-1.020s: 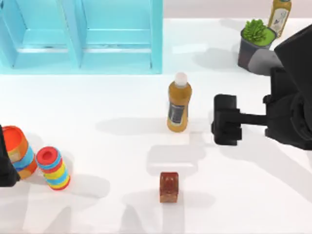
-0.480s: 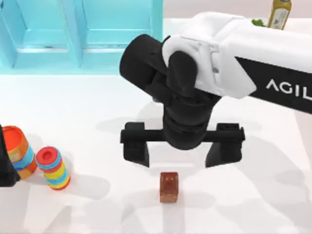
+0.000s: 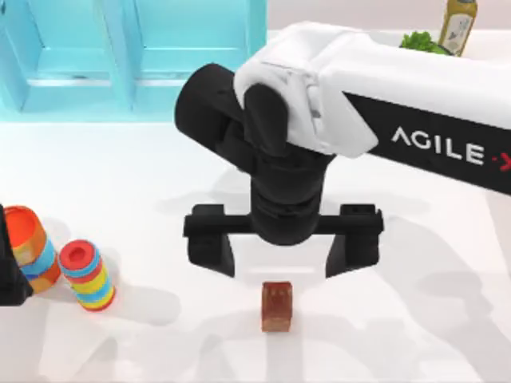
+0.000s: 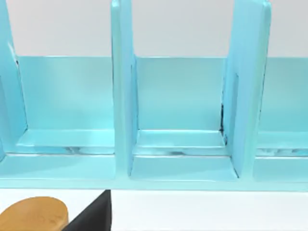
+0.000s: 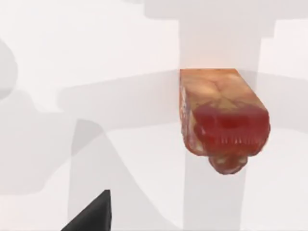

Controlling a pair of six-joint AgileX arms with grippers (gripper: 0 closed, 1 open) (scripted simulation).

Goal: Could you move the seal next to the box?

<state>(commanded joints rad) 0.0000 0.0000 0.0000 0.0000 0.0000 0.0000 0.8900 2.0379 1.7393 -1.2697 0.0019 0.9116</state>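
The seal (image 3: 277,306), a small reddish-brown block with a tan base, stands near the table's front middle. In the right wrist view the seal (image 5: 222,118) lies close below the camera. My right gripper (image 3: 281,246) hovers just behind the seal. It is open, with its black fingers (image 3: 211,249) spread wider than the seal and nothing between them. The turquoise box (image 3: 136,60) stands at the back left, and its open compartments (image 4: 183,110) face the left wrist camera. My left arm (image 3: 6,267) is parked at the table's left edge.
Two striped multicoloured cylinders (image 3: 86,275) (image 3: 32,247) stand at the front left beside the left arm. A potted plant (image 3: 419,40) and a bottle (image 3: 457,22) are at the back right. The right arm's white body reaches across the table's middle.
My right arm swung from the right side over the table's middle. Its gripper turned crosswise and now sits slightly further left and nearer the seal. The seal has not moved.
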